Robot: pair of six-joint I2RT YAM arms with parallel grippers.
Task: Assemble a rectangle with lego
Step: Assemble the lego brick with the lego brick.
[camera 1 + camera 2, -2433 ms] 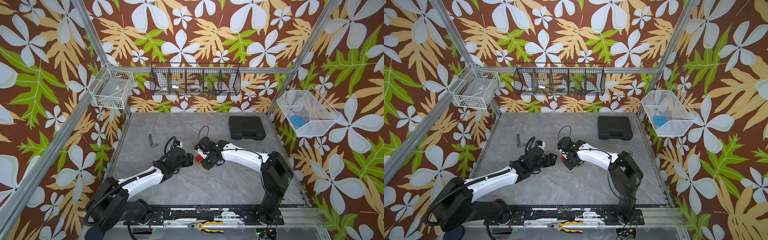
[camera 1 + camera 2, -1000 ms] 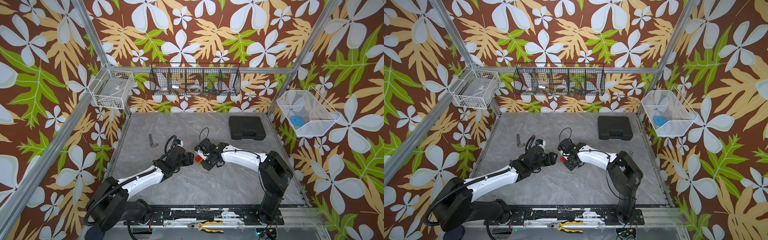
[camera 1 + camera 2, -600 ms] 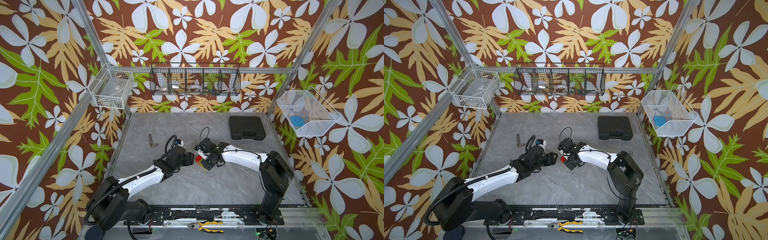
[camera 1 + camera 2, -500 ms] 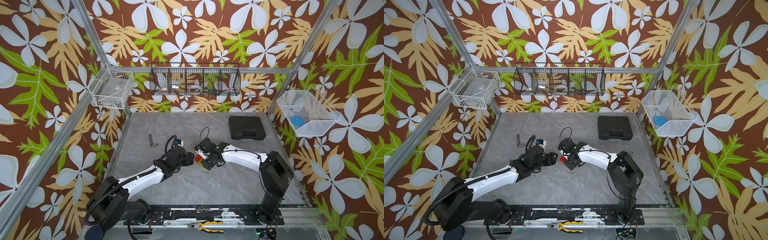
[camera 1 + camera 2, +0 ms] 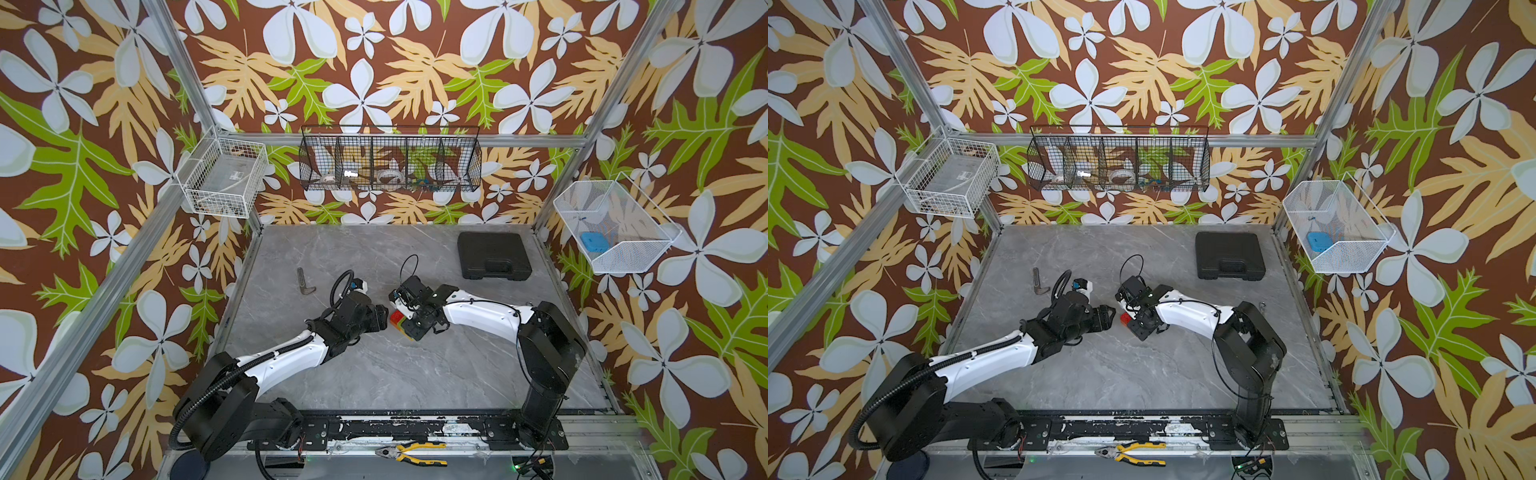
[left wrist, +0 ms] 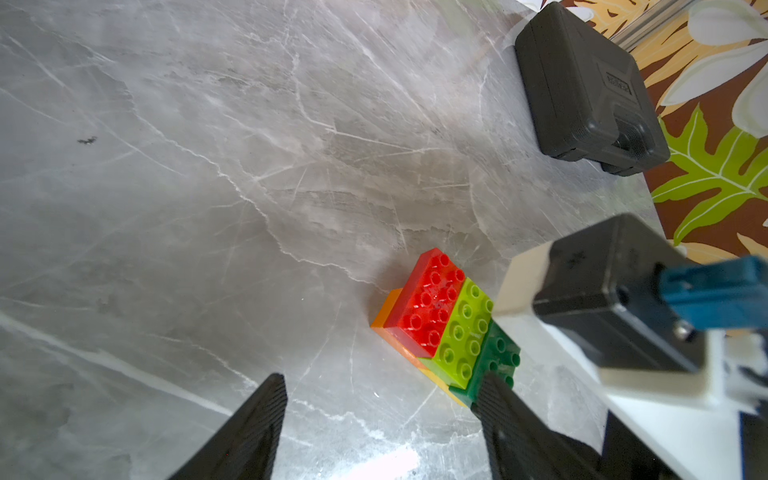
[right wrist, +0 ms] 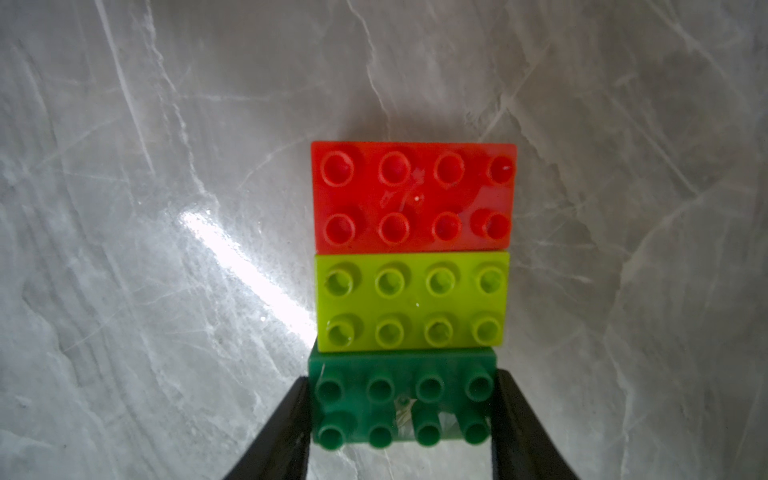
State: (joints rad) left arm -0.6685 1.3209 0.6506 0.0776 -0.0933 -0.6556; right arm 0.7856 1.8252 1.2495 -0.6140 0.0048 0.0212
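Right gripper pinches the dark green brick ending the red-lime-green studded rectangle; left gripper stands spread beside it.

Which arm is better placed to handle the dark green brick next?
Right, probably. The right gripper is closed on the dark green brick, with a finger at each short end, at the edge of the rectangle. The left gripper is open and holds nothing, beside the rectangle.
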